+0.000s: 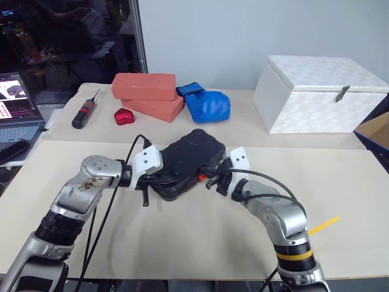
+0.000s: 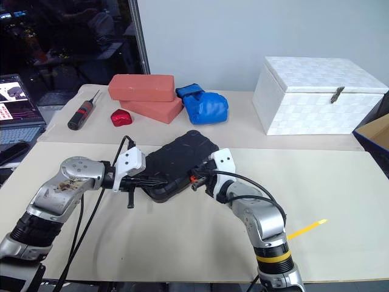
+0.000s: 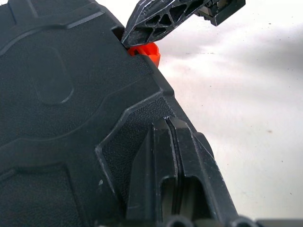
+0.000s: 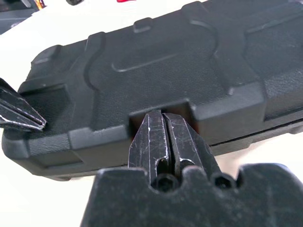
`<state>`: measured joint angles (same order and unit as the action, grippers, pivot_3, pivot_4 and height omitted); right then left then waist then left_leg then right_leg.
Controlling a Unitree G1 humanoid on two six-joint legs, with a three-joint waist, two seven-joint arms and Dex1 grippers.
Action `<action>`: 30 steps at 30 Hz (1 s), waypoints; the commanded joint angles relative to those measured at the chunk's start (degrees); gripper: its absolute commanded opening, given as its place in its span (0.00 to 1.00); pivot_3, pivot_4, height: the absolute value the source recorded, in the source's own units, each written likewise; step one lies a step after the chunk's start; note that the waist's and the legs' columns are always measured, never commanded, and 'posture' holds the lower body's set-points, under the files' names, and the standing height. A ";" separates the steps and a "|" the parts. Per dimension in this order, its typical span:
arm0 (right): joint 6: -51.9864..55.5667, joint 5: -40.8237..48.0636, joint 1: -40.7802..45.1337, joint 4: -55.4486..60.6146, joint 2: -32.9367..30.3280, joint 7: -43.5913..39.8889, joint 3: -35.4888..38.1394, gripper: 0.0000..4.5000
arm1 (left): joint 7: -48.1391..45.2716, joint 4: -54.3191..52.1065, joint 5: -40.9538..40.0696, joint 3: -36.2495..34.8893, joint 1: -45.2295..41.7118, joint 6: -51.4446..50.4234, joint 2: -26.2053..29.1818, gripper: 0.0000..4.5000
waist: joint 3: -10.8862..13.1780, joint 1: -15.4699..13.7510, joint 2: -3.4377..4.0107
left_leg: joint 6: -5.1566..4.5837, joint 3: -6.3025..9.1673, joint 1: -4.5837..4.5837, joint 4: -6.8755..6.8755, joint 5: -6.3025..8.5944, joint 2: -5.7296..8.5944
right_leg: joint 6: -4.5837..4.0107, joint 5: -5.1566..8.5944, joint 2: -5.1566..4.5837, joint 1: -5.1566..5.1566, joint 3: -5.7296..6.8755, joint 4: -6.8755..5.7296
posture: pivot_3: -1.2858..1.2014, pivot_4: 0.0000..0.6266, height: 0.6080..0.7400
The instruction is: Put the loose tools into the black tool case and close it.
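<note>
The black tool case [image 1: 187, 162] lies shut at the centre of the frame, on the near cream table [image 1: 200, 243], its long axis running diagonally from lower left to upper right. The left gripper [image 1: 159, 180] presses its closed fingers against the case's lower-left corner. The right gripper [image 4: 164, 142], fingers pinched together and holding nothing, meets the case's front edge at the orange latch [image 3: 146, 50]. Bare tabletop spreads to the lower centre and right, broken by a yellow strip [image 1: 323, 225]. In the upper half sit red bricks [image 1: 146, 92], a blue glove [image 1: 206, 104], a white box [image 1: 316, 94] and a black-and-red screwdriver [image 1: 85, 111].
</note>
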<state>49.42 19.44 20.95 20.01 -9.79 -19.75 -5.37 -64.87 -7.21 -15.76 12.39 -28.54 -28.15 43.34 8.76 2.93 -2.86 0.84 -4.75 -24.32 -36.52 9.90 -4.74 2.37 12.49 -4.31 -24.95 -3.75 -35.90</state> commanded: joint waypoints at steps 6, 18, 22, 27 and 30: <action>6.91 4.37 -6.14 12.51 -4.69 0.97 5.04 0.01 | -0.07 1.78 2.12 3.71 2.69 -2.96 -0.40 0.00 | -0.12 -0.43 0.10 | -0.01 -0.01 0.05 0.23 -0.01 0.01 | -0.02 0.10 0.01 -0.01 0.00 0.05 | 0.52 0.24 0.97; 5.60 0.33 -0.54 1.80 -5.10 1.69 -2.83 0.01 | -0.36 2.27 2.45 4.40 1.81 -2.98 -0.66 0.00 | -0.13 -0.44 0.11 | -0.02 0.01 0.06 0.24 -0.01 0.04 | -0.05 0.10 -0.01 -0.02 0.00 0.06 | 0.52 0.24 0.97; 4.75 0.61 1.64 0.14 -3.90 1.11 -2.70 0.01 | -0.26 2.38 2.53 4.41 1.70 -3.18 -0.81 0.00 | -0.13 -0.45 0.11 | -0.09 0.01 0.03 0.25 -0.06 0.04 | -0.02 0.12 0.01 -0.02 0.00 0.07 | 0.52 0.24 0.97; 4.00 0.34 3.51 -1.46 -2.68 0.46 -2.65 0.01 | 0.17 2.32 2.60 4.64 2.06 -3.32 -1.18 0.00 | -0.13 -0.28 0.11 | -0.11 0.01 0.03 0.25 -0.06 0.04 | -0.01 0.12 0.01 -0.04 0.00 0.05 | 0.52 0.24 0.97; 4.17 0.57 4.49 -1.72 -1.94 0.30 -2.40 0.01 | 0.45 1.82 2.45 4.63 2.43 -3.57 -1.22 0.00 | -0.13 -0.22 0.11 | -0.10 0.01 0.05 0.25 -0.06 0.03 | -0.03 0.11 0.03 -0.05 0.00 0.03 | 0.52 0.24 0.97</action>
<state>56.54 19.24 22.37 16.36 -12.73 -18.71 -8.57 -64.06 -6.97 -15.70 12.63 -28.83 -28.92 42.34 8.63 2.71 -2.75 0.73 -4.74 -24.27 -36.27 9.84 -4.71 2.34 12.59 -4.28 -25.00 -3.75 -35.88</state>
